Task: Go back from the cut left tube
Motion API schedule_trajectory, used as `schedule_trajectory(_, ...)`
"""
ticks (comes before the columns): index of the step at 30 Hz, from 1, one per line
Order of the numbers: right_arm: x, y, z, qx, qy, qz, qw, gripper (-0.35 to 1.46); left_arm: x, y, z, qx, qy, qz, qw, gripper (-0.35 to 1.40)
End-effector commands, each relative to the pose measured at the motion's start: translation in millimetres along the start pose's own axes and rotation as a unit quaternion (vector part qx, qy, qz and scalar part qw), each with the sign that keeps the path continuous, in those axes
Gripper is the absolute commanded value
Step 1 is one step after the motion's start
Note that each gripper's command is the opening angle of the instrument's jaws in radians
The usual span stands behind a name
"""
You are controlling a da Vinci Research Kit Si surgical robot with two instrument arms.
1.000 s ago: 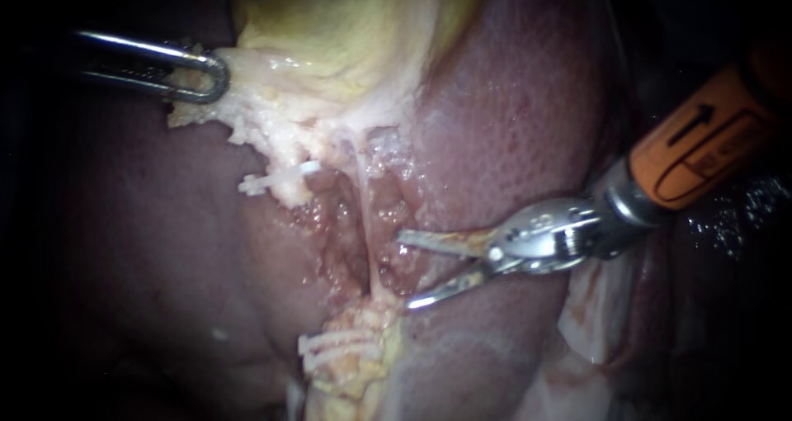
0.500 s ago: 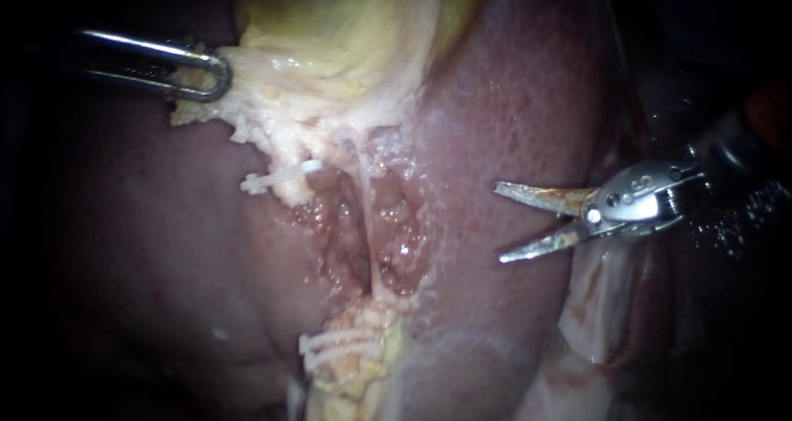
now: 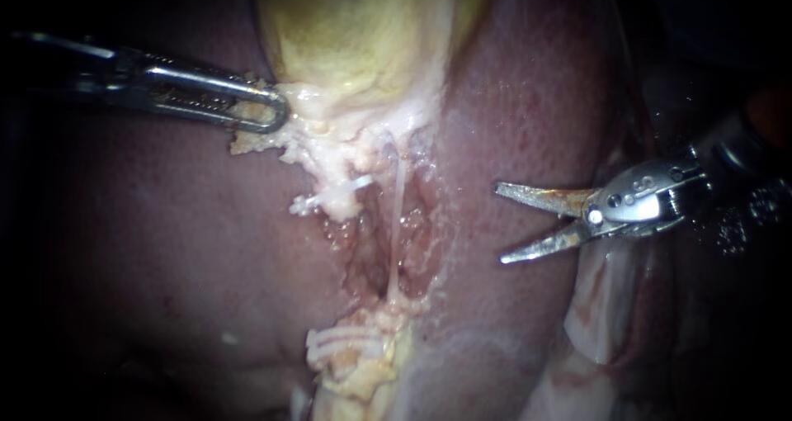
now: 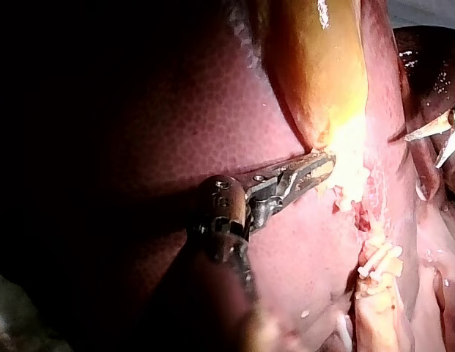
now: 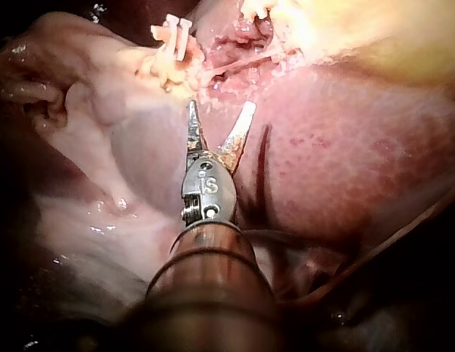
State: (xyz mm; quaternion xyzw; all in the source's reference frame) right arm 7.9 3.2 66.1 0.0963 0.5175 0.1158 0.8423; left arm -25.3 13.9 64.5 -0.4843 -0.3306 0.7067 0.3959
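Pink liver point(image 3: 470, 140) bare between tube point(image 3: 397, 215) and right instrument point(image 3: 499, 223), blades apart.

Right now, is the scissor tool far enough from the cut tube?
Almost. Done: the tube is cut, clips on both stumps. In hand: the right instrument, blades open, hangs over the liver, clear of the clips. The left instrument grips pale tissue. Left: maybe a little more retreat.

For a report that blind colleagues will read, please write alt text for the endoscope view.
The right instrument, jaws open, sits over the liver, clear of the raw bed where a thin pale tube runs. The left instrument holds pale tissue below the gallbladder. White clips lie lower down.
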Motion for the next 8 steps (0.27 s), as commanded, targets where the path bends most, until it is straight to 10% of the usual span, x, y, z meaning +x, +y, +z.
schedule_trajectory(1,0.0,0.0,0.0,0.0,0.0,0.0,1.0,1.43,0.0,0.0,0.0,0.0,-0.001,0.0,1.0,-0.35)
schedule_trajectory(8,0.0,-0.5,0.8,0.027,0.01,-0.001,0.9996,1.43,0.1,0.0,-0.4,-0.002,-0.001,0.0,1.0,-0.35)
